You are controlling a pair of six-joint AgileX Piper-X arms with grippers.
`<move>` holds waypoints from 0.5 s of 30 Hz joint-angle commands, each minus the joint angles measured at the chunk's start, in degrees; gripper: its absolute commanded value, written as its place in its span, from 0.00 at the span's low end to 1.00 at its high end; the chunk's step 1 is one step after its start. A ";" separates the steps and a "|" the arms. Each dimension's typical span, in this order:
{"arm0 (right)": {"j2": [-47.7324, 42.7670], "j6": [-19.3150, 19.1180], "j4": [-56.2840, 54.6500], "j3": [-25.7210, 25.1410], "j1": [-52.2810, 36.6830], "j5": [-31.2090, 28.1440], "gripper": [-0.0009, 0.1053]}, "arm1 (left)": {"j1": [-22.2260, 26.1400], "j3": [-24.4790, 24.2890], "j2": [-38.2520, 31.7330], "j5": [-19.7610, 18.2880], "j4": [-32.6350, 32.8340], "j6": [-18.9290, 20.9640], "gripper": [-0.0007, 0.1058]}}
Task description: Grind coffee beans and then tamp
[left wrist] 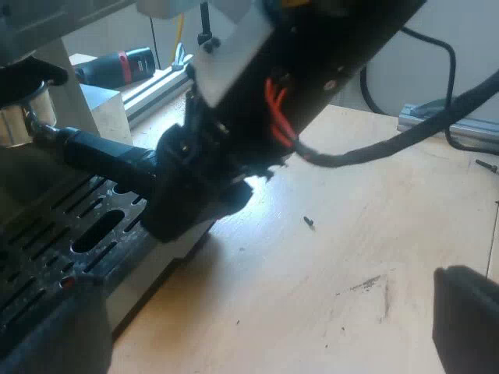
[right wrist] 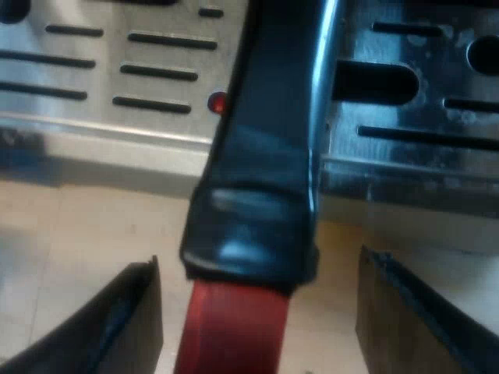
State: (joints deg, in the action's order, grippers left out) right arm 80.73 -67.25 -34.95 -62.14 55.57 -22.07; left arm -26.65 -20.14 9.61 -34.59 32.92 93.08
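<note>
**Left gripper**. Its fingers are found spread wide apart, and nothing is held between them. Bare table is seen beneath the gap, just off the machine's front edge. One finger is placed at the edge of the machine's tray; the other is well out from the machine, over the table.

**Right gripper**. Its fingers are spread, one on each side of the holder's handle. A gap is seen on both sides, and the handle is not touched by either finger. The fingertips are level with the place where the dark grip gives way to the red end.

**Holder**. It is found at the machine's front. The handle is carried outward over the tray and past the tray's outer edge, so that the red end is over the table. The metal head is seen up under a dark part of the machine. Whether it is locked in there cannot be told.

**Tray.** A small red dot is noted on the slotted plate, close beside the handle.

**Table.** A small dark screw is seen lying on the wood, apart from the machine.

**Beyond the machine.** A pale block is noted just past the machine's side. A metal rail is seen farther out. A red and black tool is laid down behind the block, farthest from the machine.
</note>
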 commanded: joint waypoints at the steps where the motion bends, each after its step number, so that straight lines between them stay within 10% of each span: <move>1: 0.76 -1.01 0.47 -0.37 -0.65 0.67 0.54 | -0.34 -0.18 -0.04 0.14 -0.25 0.00 0.80; 15: 1.44 -1.12 0.86 -0.21 -1.43 1.35 0.42 | -0.34 -0.18 -0.04 0.14 -0.25 0.00 0.80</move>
State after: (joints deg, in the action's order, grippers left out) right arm 82.20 -67.39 -34.15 -62.14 54.52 -20.81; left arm -26.65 -20.14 9.61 -34.59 32.92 93.08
